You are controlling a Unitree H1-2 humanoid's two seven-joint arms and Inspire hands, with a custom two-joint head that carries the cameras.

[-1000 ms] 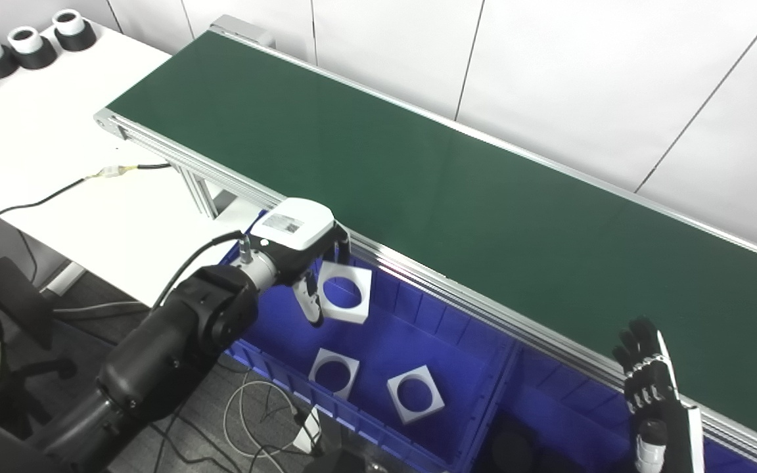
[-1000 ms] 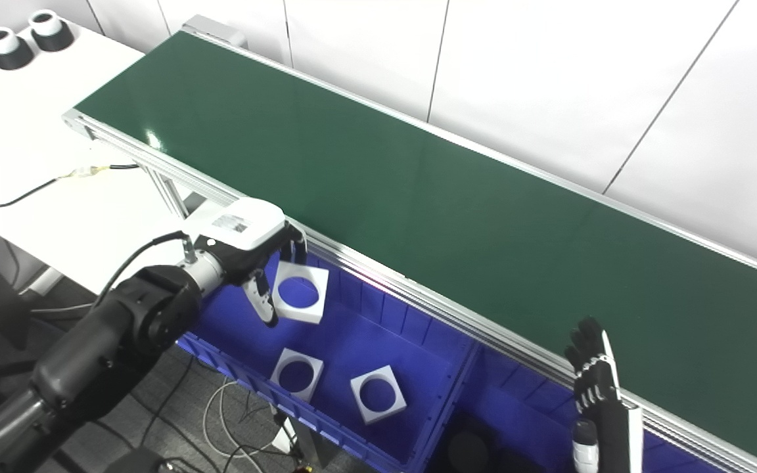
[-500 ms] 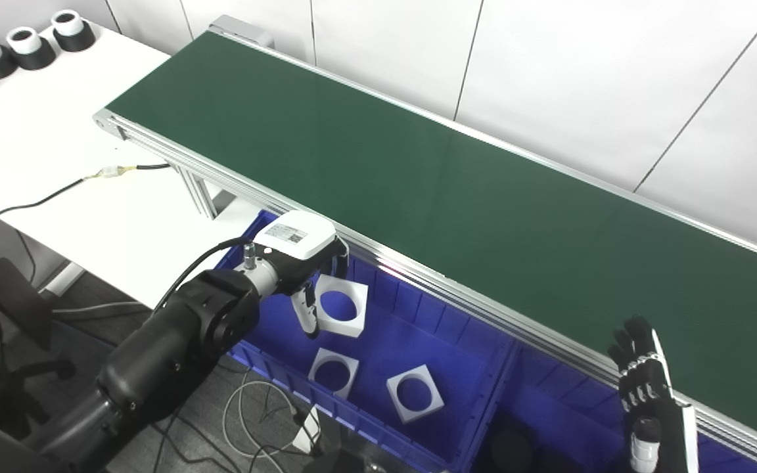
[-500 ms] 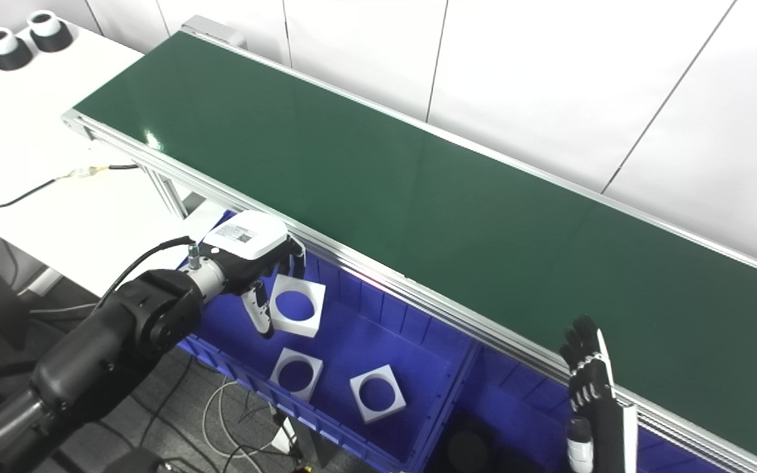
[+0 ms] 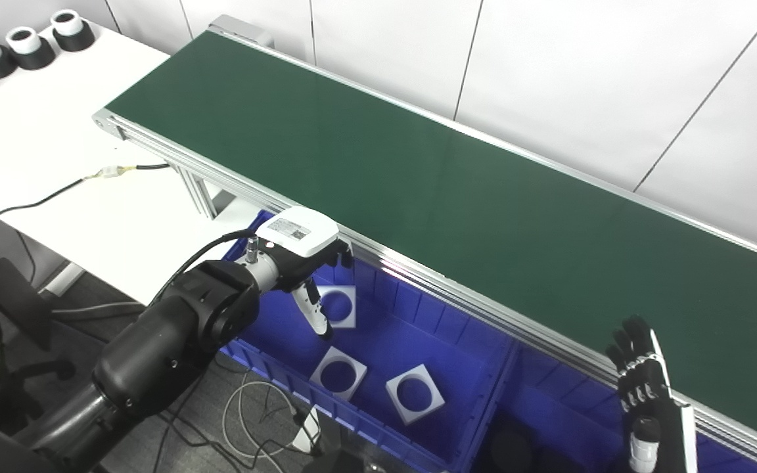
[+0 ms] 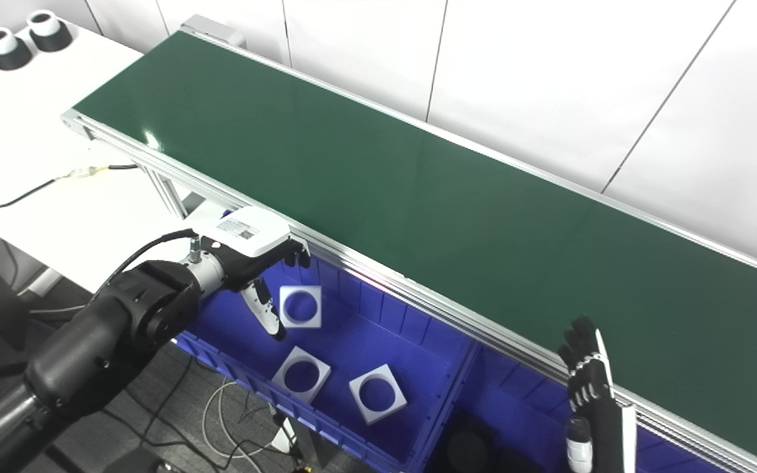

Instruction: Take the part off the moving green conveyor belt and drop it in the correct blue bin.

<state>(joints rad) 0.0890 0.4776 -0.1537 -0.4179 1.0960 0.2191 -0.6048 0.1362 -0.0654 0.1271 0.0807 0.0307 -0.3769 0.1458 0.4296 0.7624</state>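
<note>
The white square part (image 5: 337, 306), which half a second ago sat pinched at the left hand (image 5: 304, 253), now lies apart from the fingers, lower and smaller in view inside the left blue bin (image 5: 378, 341); the hand has let go and hovers above the bin's back-left corner with its fingers spread downward, grasping nothing. Whether the part has fully settled on the bin floor or is still falling is hard to tell from this angle, though it looks flat and level. That would mean the drop is done or all but done, and the bin seems the right one, since two matching pieces (image 5: 338, 373) (image 5: 414, 393) already lie there. The part is a flat white square plate with a large round hole through its middle, showing the blue of the bin through it, edges crisp and corners square. It lies toward the bin's back-left, near the conveyor rail, well apart from the other two. The green conveyor belt (image 5: 418, 177) carries nothing in view. The right hand (image 5: 644, 387) stands upright beside the belt's near rail, fingers extended and empty, waiting.
</note>
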